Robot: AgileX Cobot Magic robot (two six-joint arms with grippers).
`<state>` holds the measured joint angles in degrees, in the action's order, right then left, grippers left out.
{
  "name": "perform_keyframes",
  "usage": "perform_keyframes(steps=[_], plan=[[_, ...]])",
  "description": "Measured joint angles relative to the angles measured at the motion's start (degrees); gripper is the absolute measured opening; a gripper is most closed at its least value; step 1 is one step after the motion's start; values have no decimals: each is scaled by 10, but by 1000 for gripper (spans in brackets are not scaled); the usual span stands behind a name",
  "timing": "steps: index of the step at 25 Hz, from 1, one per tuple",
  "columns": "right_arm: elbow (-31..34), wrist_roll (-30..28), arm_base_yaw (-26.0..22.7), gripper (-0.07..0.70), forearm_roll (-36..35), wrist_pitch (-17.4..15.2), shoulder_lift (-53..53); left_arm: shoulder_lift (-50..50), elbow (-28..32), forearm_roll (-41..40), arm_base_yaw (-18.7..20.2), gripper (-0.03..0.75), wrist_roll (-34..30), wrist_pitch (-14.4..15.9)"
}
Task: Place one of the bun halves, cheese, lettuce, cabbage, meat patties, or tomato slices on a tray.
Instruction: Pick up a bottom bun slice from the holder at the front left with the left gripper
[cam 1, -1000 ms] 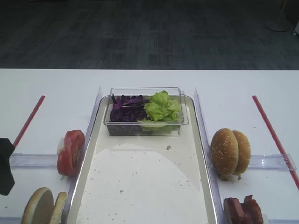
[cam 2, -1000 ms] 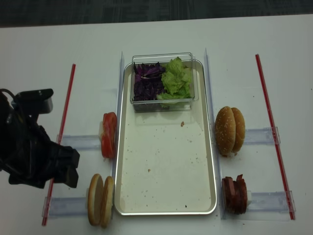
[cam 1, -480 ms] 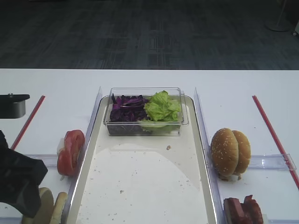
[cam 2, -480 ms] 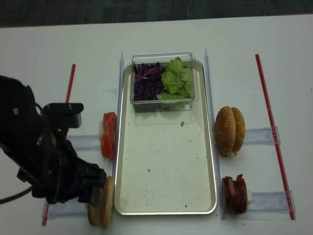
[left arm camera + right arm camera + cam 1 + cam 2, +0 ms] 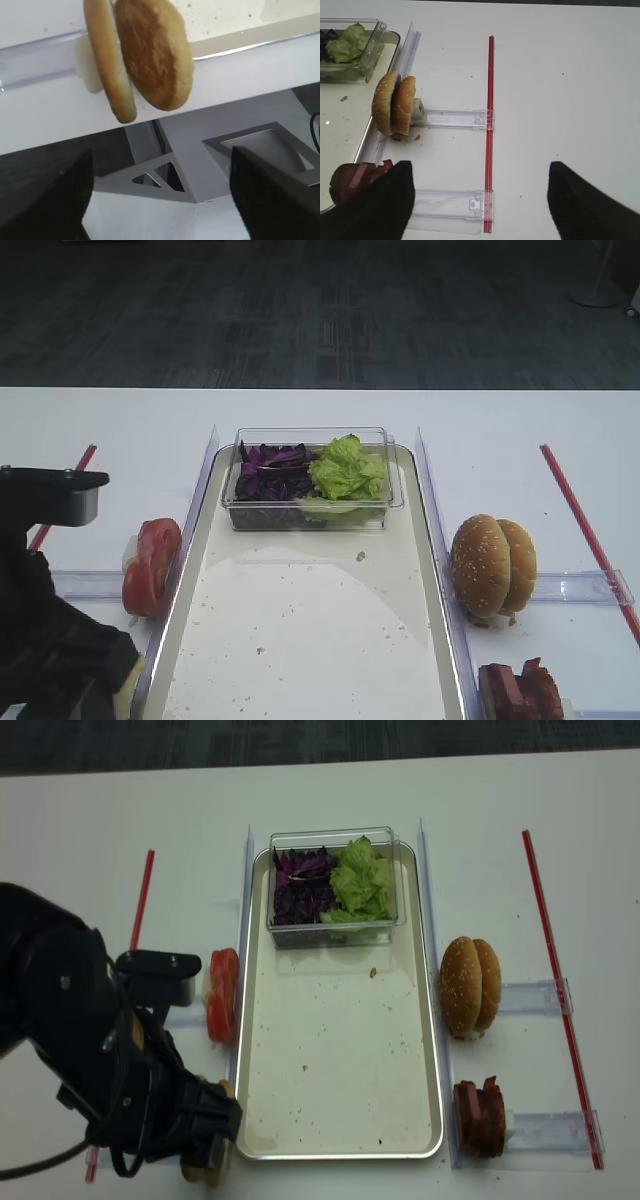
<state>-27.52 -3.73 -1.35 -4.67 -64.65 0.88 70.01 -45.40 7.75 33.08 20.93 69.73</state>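
Two bun halves (image 5: 155, 52) stand on edge in a clear holder by the table's front edge, beside the silvery tray (image 5: 340, 1050). My left gripper (image 5: 160, 200) is open and empty, with the buns just beyond its fingertips. From above, the left arm (image 5: 110, 1060) covers most of them. Tomato slices (image 5: 222, 995) stand left of the tray. Purple cabbage (image 5: 300, 885) and lettuce (image 5: 362, 885) fill a clear box on the tray's far end. My right gripper (image 5: 480, 200) is open over the table, right of the meat patties (image 5: 355, 177). Cheese is out of view.
Sesame-seeded buns (image 5: 470, 985) stand on edge right of the tray. Red strips (image 5: 548, 970) run along both sides of the table. Clear plastic holders (image 5: 450, 205) and upright clear rails flank the tray. The table's front edge and frame (image 5: 200, 165) lie right under the left gripper.
The left arm has swung right and toward the table's front, from beside the red strip to over the bun halves, now covering them. The food has not moved.
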Motion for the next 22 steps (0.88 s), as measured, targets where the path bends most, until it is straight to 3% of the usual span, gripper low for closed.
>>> perform_keyframes(steps=[11, 22], plan=[[0, 0, 0, 571, 0, 0, 0, 59, -45, -6, 86, 519, 29, -16], [0, 2, 0, 571, 0, 0, 0, 118, -65, -29, 92, 518, 31, -43]])
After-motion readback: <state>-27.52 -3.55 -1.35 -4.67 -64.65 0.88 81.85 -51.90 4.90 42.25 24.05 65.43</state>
